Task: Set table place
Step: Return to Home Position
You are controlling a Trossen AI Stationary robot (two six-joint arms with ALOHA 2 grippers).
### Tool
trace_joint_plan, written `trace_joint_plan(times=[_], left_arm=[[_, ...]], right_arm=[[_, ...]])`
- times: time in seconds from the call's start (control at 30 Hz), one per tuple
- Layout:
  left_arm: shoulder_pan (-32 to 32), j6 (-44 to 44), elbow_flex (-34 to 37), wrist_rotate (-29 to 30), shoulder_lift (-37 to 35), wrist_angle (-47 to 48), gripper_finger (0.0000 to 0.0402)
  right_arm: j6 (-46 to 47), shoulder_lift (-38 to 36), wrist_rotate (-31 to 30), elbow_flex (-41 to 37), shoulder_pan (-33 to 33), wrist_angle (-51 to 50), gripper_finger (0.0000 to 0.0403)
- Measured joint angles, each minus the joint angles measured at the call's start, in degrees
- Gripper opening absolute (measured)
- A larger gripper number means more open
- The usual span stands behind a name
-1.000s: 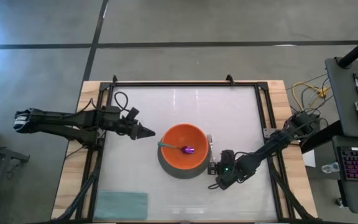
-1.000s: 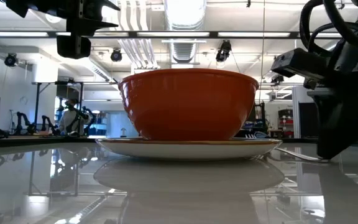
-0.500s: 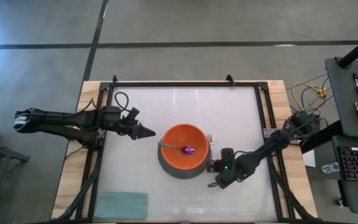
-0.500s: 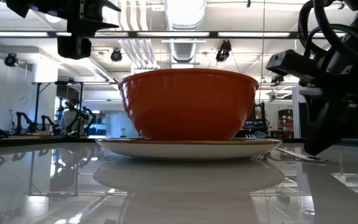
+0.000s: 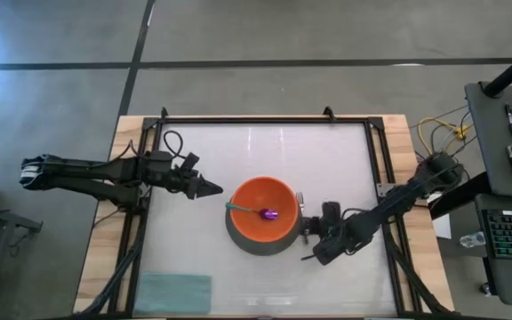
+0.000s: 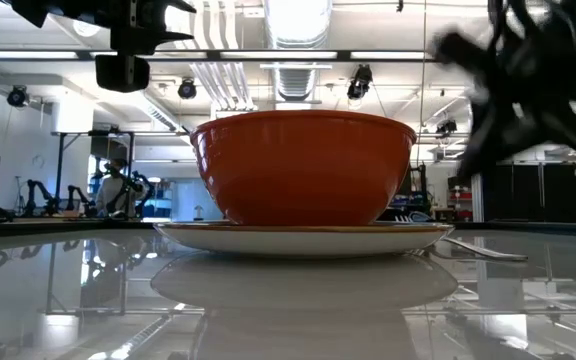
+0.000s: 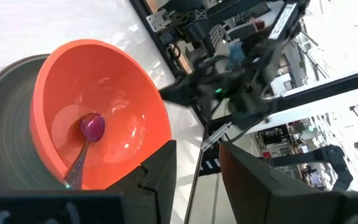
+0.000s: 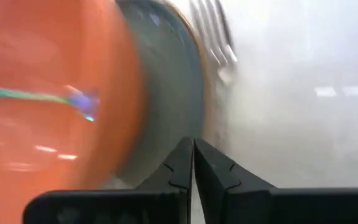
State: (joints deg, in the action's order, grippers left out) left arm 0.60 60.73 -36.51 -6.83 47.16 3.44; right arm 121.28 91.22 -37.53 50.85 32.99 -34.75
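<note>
The orange bowl (image 5: 261, 215) stands on the grey-green plate (image 5: 249, 246) near the middle of the table (image 5: 345, 160). The spoon (image 5: 258, 212) lies inside the bowl, purple head toward the right and teal handle on the left rim. The silver fork (image 5: 300, 202) lies on the table just right of the plate; it also shows in the low view (image 6: 483, 248). My left gripper (image 5: 213, 188) hovers left of the bowl, slightly open and empty. My right gripper (image 5: 308, 234) is shut and empty, raised above the table right of the plate, near the fork.
A teal cloth (image 5: 174, 291) lies flat at the table's near left corner. The black frame (image 5: 265, 118) runs around the table top. Bare white top lies on the far side of the plate and to its near right.
My right gripper has risen from table height beside the plate and shifted a little toward the table's far edge, staying shut. The fork, bowl, plate and spoon have stayed in place.
</note>
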Motion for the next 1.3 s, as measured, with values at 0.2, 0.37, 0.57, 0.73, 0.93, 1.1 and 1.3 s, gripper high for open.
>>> trace_joint_plan(times=[0.2,0.37,0.57,0.73,0.93,1.1,1.3], left_arm=[[0.01,-0.15,0.02,0.02,-0.11,0.01,0.0108],[0.02,-3.92,0.02,0.02,-0.15,-0.06,0.0108],[-0.13,-3.26,0.09,-2.33,-0.13,-9.95,0.0108],[-3.14,-15.58,0.00,-7.32,-0.76,-33.81,0.0108],[-7.54,-27.75,-0.11,-7.07,-5.08,-36.77,0.0108],[-7.05,-35.02,-1.81,-2.70,-10.51,-20.44,0.0108],[-5.75,-40.43,-3.32,1.48,-17.76,-4.59,0.0108]], right_arm=[[-17.49,-9.74,-8.59,6.63,0.00,-9.85,0.0009],[-39.43,-17.04,-9.18,12.19,0.00,-10.08,0.0009],[-64.89,-19.91,-15.50,19.41,0.58,-2.23,0.0009],[-92.79,-19.13,-4.79,22.45,0.63,14.77,0.0009],[-109.24,-18.34,11.84,22.12,-3.25,30.12,0.0009],[-107.17,-22.11,20.29,19.92,-10.84,21.88,0.0009],[-106.75,-35.94,24.51,10.85,-16.51,19.50,0.0009]])
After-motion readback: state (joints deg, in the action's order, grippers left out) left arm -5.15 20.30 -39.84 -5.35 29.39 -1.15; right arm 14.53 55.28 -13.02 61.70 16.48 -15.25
